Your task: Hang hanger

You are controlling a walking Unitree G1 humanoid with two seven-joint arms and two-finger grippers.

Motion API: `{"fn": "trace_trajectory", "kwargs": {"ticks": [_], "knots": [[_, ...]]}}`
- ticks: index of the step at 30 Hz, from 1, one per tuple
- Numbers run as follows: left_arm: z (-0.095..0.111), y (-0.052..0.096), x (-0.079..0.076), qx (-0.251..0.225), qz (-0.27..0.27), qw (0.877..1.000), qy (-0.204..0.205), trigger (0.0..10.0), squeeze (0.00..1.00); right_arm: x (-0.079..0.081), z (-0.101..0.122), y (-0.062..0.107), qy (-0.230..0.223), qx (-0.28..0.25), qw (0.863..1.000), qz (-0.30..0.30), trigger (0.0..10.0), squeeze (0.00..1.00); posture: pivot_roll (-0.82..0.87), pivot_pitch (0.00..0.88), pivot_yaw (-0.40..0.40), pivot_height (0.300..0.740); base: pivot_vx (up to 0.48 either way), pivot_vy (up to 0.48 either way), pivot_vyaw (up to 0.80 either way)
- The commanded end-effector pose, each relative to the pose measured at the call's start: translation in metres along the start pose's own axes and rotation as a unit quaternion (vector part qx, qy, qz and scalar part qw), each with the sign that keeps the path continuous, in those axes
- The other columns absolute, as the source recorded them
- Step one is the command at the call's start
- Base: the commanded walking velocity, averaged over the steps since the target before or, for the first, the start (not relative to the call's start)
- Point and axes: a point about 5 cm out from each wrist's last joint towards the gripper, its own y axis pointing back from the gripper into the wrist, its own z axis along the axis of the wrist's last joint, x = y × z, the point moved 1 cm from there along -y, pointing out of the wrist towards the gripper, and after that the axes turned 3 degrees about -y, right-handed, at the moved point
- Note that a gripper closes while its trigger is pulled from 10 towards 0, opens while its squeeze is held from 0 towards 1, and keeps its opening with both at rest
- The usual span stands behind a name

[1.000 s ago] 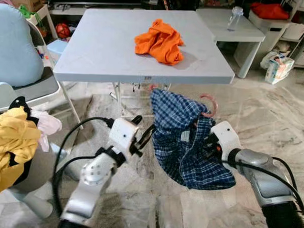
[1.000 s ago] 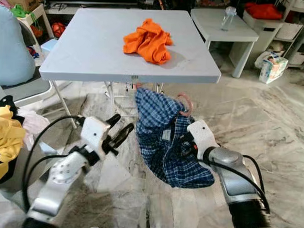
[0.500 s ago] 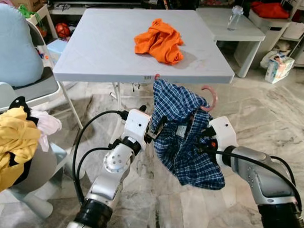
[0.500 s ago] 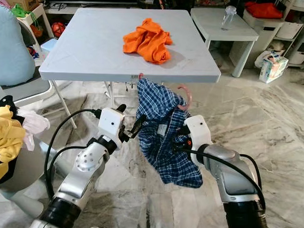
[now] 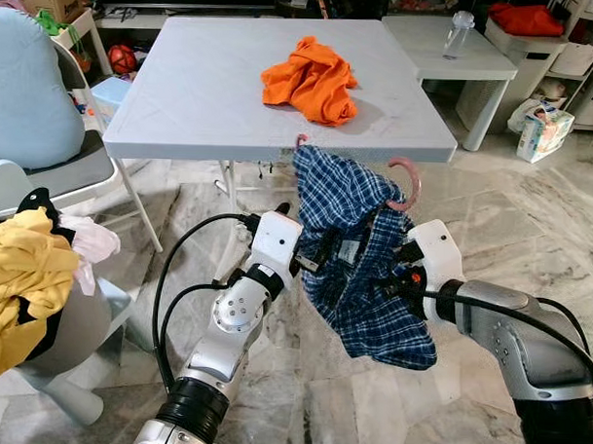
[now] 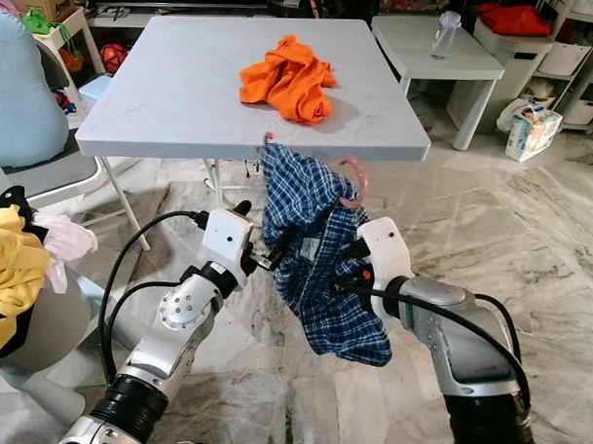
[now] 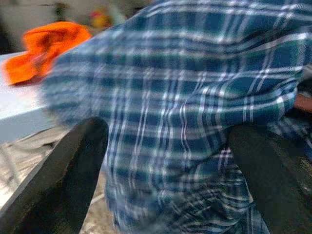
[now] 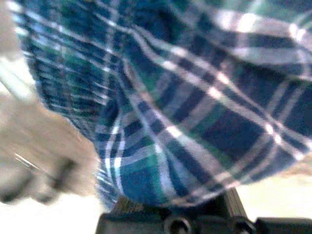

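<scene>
Left eye view, blue plaid shirt [image 5: 359, 253] on pink hanger [image 5: 407, 179] below the tabletop [image 5: 194, 101] edge, left hand [image 5: 313, 259] open against it, right hand [image 5: 397, 274] grip hidden by cloth.
</scene>
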Motion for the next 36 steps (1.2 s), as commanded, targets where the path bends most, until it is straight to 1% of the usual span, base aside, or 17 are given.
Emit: {"fn": "trace_trajectory", "kwargs": {"ticks": [1,3,4,5,7,11,13,16,20,22,25,26,28,29,31,32,36], "knots": [[0.003,0.004,-0.003,0.002,-0.038,0.999,-0.006,10.0,1.00,-0.009,-0.004,0.002,0.043,0.006,0.999,-0.019,10.0,0.00,0.01,0.060,-0.020,0.740,0.000,0.000,0.00],[0.002,0.015,0.002,0.010,-0.065,0.998,-0.017,10.0,1.00,-0.019,-0.013,0.004,0.071,0.026,0.997,-0.026,10.0,0.00,0.02,0.061,-0.020,0.740,0.000,0.000,0.00],[0.002,0.015,0.002,0.010,-0.065,0.998,-0.017,10.0,1.00,-0.019,-0.013,0.004,0.071,0.026,0.997,-0.026,10.0,0.00,0.02,0.061,-0.020,0.740,0.000,0.000,0.00],[0.000,0.022,0.005,0.013,-0.082,0.996,-0.028,10.0,1.00,-0.021,-0.015,0.004,0.072,0.031,0.997,-0.025,10.0,0.00,0.03,0.061,-0.018,0.740,0.000,0.000,0.00],[0.000,0.028,0.007,0.016,-0.098,0.994,-0.047,10.0,1.00,-0.023,-0.017,0.004,0.088,0.036,0.995,-0.020,10.0,0.00,0.03,0.061,-0.018,0.740,0.000,0.000,0.00],[0.001,0.037,0.013,0.028,-0.132,0.989,-0.061,10.0,1.00,-0.020,-0.022,0.004,0.155,0.041,0.987,0.018,10.0,0.00,0.04,0.059,-0.020,0.740,0.000,0.000,0.00],[0.003,0.039,0.014,0.030,-0.144,0.986,-0.079,10.0,1.00,-0.019,-0.025,0.005,0.182,0.046,0.982,0.033,10.0,0.00,0.04,0.058,-0.021,0.740,0.000,0.000,0.00],[0.003,0.041,0.015,0.033,-0.165,0.982,-0.084,10.0,1.00,-0.023,-0.029,0.006,0.217,0.056,0.974,0.034,10.0,0.00,0.04,0.058,-0.021,0.740,0.000,0.000,0.00],[0.000,0.046,0.014,0.050,-0.200,0.974,-0.090,10.0,1.00,-0.029,-0.029,0.008,0.245,0.055,0.967,0.035,10.0,0.00,0.03,0.057,-0.019,0.740,0.000,0.000,0.00],[-0.002,0.049,0.013,0.058,-0.222,0.968,-0.099,10.0,1.00,-0.029,-0.029,0.011,0.264,0.052,0.962,0.051,10.0,0.00,0.03,0.057,-0.017,0.740,0.000,0.000,0.00],[-0.002,0.049,0.013,0.059,-0.226,0.967,-0.098,10.0,1.00,-0.030,-0.029,0.011,0.271,0.053,0.960,0.053,10.0,0.00,0.03,0.058,-0.017,0.740,0.000,0.000,0.00],[-0.005,0.050,0.012,0.070,-0.239,0.964,-0.097,10.0,1.00,-0.028,-0.027,0.013,0.292,0.046,0.953,0.067,10.0,0.00,0.03,0.058,-0.017,0.740,0.000,0.000,0.00],[-0.006,0.050,0.012,0.074,-0.243,0.962,-0.099,10.0,1.00,-0.027,-0.026,0.014,0.299,0.041,0.951,0.074,10.0,0.00,0.03,0.059,-0.017,0.740,0.000,0.000,0.00],[-0.008,0.051,0.013,0.078,-0.249,0.959,-0.107,10.0,1.00,-0.022,-0.022,0.016,0.313,0.028,0.945,0.093,10.0,0.00,0.03,0.058,-0.016,0.740,0.000,0.000,0.00],[-0.009,0.050,0.014,0.078,-0.250,0.959,-0.108,10.0,1.00,-0.020,-0.021,0.017,0.319,0.023,0.942,0.102,10.0,0.00,0.03,0.058,-0.016,0.740,0.000,0.000,0.00],[-0.007,0.048,0.015,0.075,-0.249,0.959,-0.109,10.0,1.00,-0.018,-0.021,0.020,0.332,0.021,0.936,0.116,10.0,0.00,0.03,0.059,-0.015,0.740,0.000,0.000,0.00],[-0.002,0.043,0.017,0.066,-0.246,0.961,-0.105,10.0,1.00,-0.020,-0.025,0.022,0.339,0.026,0.933,0.120,10.0,0.00,0.03,0.059,-0.015,0.740,0.000,0.000,0.00]]}}
